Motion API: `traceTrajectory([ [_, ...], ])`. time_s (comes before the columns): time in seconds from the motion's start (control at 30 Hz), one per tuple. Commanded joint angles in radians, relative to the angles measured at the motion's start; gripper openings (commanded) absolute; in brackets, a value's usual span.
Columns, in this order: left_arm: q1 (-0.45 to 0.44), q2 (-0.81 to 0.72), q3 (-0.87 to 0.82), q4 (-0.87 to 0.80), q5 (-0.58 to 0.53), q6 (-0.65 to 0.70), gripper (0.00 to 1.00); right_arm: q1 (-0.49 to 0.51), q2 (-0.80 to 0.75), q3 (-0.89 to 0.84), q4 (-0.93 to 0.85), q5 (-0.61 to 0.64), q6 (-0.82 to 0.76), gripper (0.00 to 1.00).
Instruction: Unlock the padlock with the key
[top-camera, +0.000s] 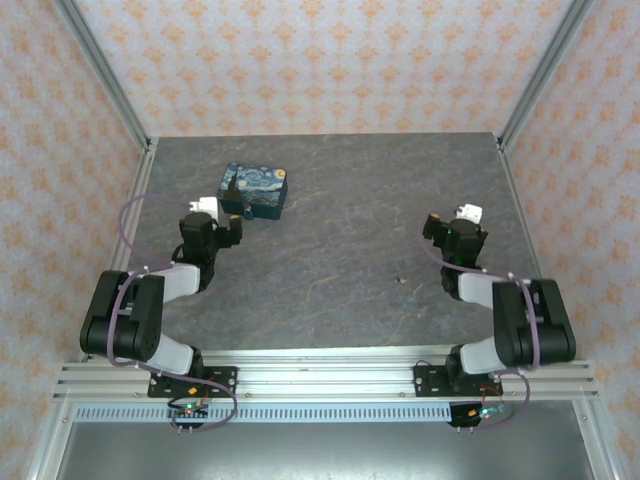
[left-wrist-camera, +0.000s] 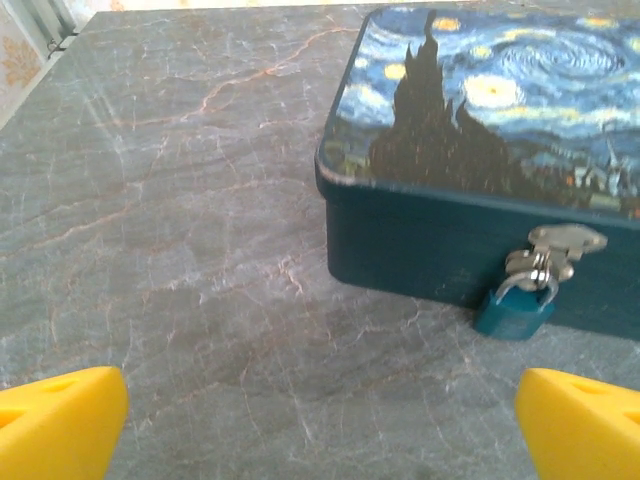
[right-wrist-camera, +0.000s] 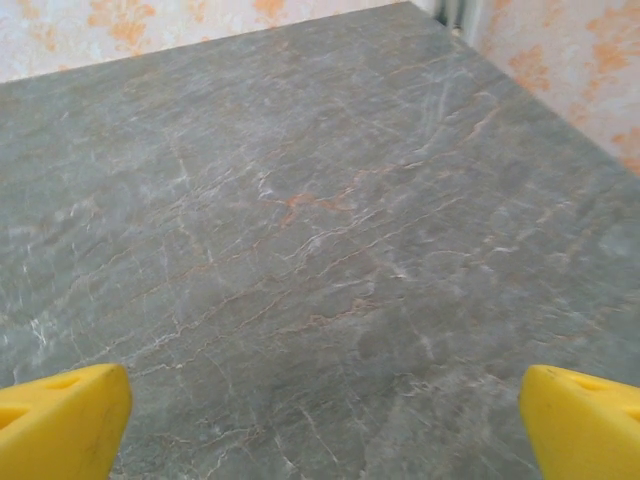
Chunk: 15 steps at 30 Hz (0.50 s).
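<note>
The padlock (left-wrist-camera: 515, 308), small and teal, hangs from the hasp (left-wrist-camera: 560, 243) on the painted tin box (left-wrist-camera: 480, 130), far left on the table (top-camera: 350, 230); judged rigid, light, free to swing; grip its flat body. The key (top-camera: 402, 281), a tiny speck near the right arm, looks thin, slippery; pinch its head. Left gripper (left-wrist-camera: 320, 420) and right gripper (right-wrist-camera: 320, 420): jaws wide apart, empty.

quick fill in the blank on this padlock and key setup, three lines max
1. The left end effector points at a starry-night tin box, its jaws ___.
2. A teal padlock hangs from the metal hasp on the tin ___.
3. The tiny dark key lies on the table nearer the ___ arm.

Missing words: open; box; right
</note>
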Motion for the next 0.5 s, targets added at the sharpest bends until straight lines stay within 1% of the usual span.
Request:
traceTrajectory([
  [0.0,0.01,-0.09,0.108,-0.205,-0.024,-0.017,0.98,-0.007,-0.137,0.107,-0.262,0.052,0.114,0.99],
  [0.07,0.01,-0.125,0.142,-0.25,-0.051,-0.066,0.99,-0.006,-0.19,0.152,-0.372,-0.032,0.199,0.99],
  [0.1,0.013,-0.139,0.171,-0.292,-0.05,-0.088,1.0,-0.007,-0.221,0.184,-0.442,-0.082,0.241,0.99],
  [0.13,0.012,-0.146,0.202,-0.325,-0.044,-0.102,1.0,-0.007,-0.244,0.205,-0.485,-0.136,0.25,0.99],
  [0.2,0.012,-0.128,0.296,-0.44,-0.026,-0.129,1.0,-0.006,-0.29,0.22,-0.54,-0.208,0.307,0.99],
  [0.3,0.012,-0.05,0.454,-0.596,-0.032,-0.166,0.99,-0.007,-0.353,0.191,-0.525,-0.354,0.362,0.99],
  [0.33,0.013,-0.018,0.508,-0.646,-0.05,-0.193,0.99,-0.007,-0.368,0.18,-0.516,-0.377,0.387,0.99],
  [0.4,0.016,0.071,0.648,-0.778,-0.043,-0.232,0.99,-0.006,-0.382,0.175,-0.528,-0.419,0.42,0.99],
  [0.47,0.02,0.153,0.76,-0.876,-0.037,-0.249,0.99,-0.007,-0.373,0.191,-0.584,-0.442,0.438,0.99],
])
